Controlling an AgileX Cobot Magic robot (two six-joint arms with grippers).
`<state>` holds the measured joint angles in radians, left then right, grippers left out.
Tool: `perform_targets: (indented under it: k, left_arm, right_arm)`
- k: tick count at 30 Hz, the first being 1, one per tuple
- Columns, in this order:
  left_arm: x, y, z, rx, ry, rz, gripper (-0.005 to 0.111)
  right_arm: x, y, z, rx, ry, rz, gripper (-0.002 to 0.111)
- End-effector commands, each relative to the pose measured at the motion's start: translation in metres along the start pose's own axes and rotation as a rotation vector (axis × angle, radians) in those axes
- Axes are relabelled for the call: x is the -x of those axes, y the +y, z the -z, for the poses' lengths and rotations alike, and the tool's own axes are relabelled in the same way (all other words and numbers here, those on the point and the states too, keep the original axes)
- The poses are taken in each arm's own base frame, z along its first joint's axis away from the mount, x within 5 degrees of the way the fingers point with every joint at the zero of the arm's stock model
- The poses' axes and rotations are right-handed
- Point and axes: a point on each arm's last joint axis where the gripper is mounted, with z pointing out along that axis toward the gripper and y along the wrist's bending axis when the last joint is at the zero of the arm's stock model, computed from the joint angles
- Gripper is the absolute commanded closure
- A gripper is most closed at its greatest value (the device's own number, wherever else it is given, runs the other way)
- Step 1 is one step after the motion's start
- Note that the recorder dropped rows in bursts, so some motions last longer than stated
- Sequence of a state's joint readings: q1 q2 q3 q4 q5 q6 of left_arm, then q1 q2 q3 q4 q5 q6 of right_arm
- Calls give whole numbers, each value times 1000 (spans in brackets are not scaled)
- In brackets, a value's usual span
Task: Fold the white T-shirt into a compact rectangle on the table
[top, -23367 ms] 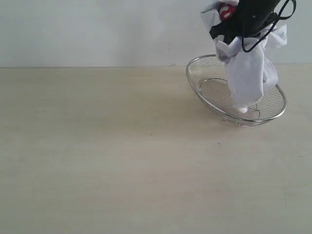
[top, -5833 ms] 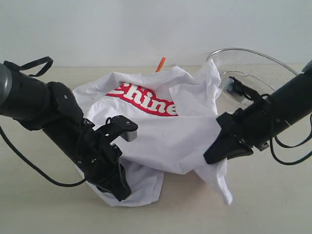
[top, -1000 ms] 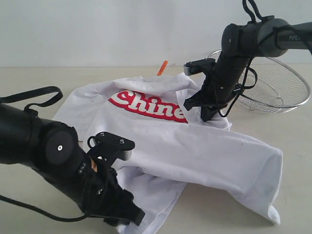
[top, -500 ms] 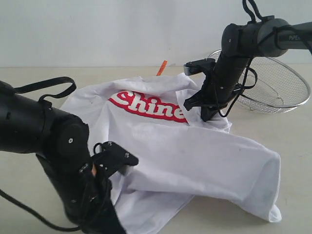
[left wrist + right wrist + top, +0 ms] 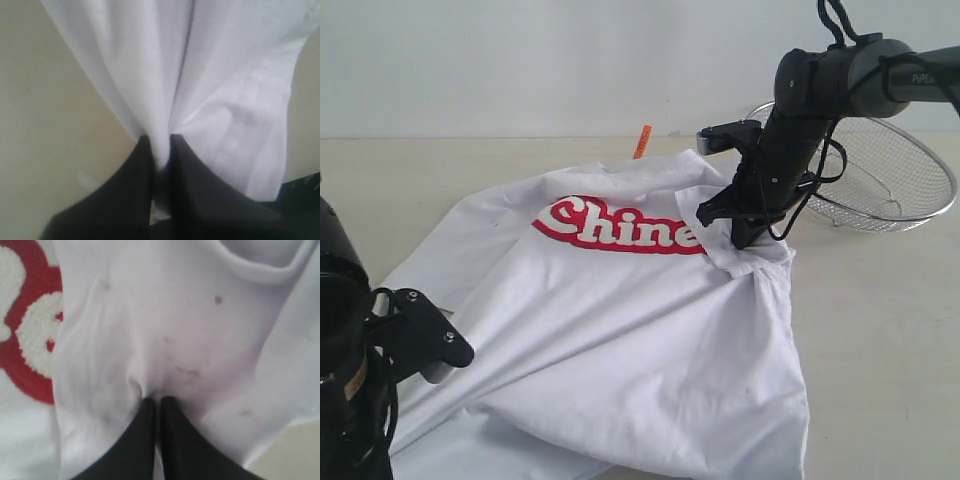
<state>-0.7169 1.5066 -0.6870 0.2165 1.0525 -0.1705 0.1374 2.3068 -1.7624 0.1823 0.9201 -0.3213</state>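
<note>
The white T-shirt lies spread over the table, chest up and red lettering showing, with an orange tag poking out at its far edge. The left gripper is clenched on a bunched fold at the shirt's near left side — cloth fans out from between its fingers. The right gripper is pinched tight on the fabric just beside the lettering, a wire-mesh basket behind it.

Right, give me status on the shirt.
Left jaws shut on white T-shirt cloth. Right jaws shut on it beside the lettering. Shirt spread, unfolded. Wire basket at far right.
</note>
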Motion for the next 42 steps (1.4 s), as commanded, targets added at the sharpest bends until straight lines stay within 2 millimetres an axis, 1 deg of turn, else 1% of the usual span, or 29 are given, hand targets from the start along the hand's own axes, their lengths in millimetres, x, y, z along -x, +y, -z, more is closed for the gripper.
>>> perform_targets:
  k: [1, 5, 8, 10, 12, 15, 16, 17, 18, 19, 21, 22, 25, 26, 27, 29, 32, 35, 36, 37, 38, 39, 42]
  left_arm:
    - [-11, 1, -1, 9, 19, 12, 102]
    - [-2, -4, 0, -45, -81, 34, 102]
    - [-1, -5, 0, -52, -95, 37, 102]
    - [-2, -3, 0, -30, -81, 48, 100]
    - [-5, 0, -1, 1, -48, 39, 90]
    - [-13, 6, 0, 73, 35, 20, 64]
    - [-15, 10, 0, 113, 59, 30, 57]
    - [-18, 17, 1, 190, 87, 60, 49]
    - [-19, 22, 3, 249, 103, 85, 45]
    - [-18, 27, 4, 313, 77, 108, 44]
    - [-15, 34, 6, 394, 40, 130, 49]
    - [-14, 36, 8, 411, 28, 136, 56]
    - [-6, 36, 10, 407, -43, 118, 82]
    - [2, 35, 13, 386, -114, 108, 94]
    - [8, 35, 15, 371, -168, 110, 102]
    - [25, 31, 24, 309, -322, 95, 102]
    - [52, 23, 42, 200, -596, 48, 102]
    - [70, 20, 52, 110, -757, 41, 102]
    - [76, 21, 51, 97, -771, 46, 102]
    - [81, 25, 47, 89, -773, 56, 102]
    - [87, 29, 41, 88, -755, 68, 102]
    - [91, 34, 36, 89, -739, 83, 102]
    - [105, 42, 15, 81, -678, 97, 102]
  right_arm:
    - [-3, -5, -19, 13, 6, -20, 108]
    - [-2, -4, -18, 25, -3, -14, 108]
    - [-3, -3, -18, 29, 10, -10, 108]
    - [-3, -3, -18, 31, 14, -10, 108]
    - [-4, -3, -18, 33, 19, -10, 108]
    - [-4, -3, -18, 33, 21, -10, 108]
    - [-4, -3, -18, 33, 21, -10, 108]
    - [-4, -3, -17, 33, 20, -9, 108]
    - [-4, -3, -17, 33, 20, -9, 108]
    - [-3, -3, -15, 32, 14, -9, 108]
    - [-2, -3, -11, 29, 4, -7, 108]
    - [-1, -2, -8, 27, -7, -6, 108]
    - [5, -1, 7, 26, -27, 4, 108]
    - [7, 0, 14, 28, -28, 8, 108]
    - [9, 1, 21, 30, -30, 12, 108]
    - [10, 4, 41, 33, -40, 22, 108]
    - [8, 10, 78, 28, -50, 47, 108]
    - [-2, 12, 114, 3, -13, 74, 108]
    - [-6, 12, 124, 4, -1, 73, 108]
    - [-7, 10, 136, 3, -28, 56, 108]
    - [-10, 9, 148, -2, -54, 50, 108]
    - [-14, 7, 156, -4, -63, 42, 108]
    - [-37, 8, 181, -10, -81, 15, 108]
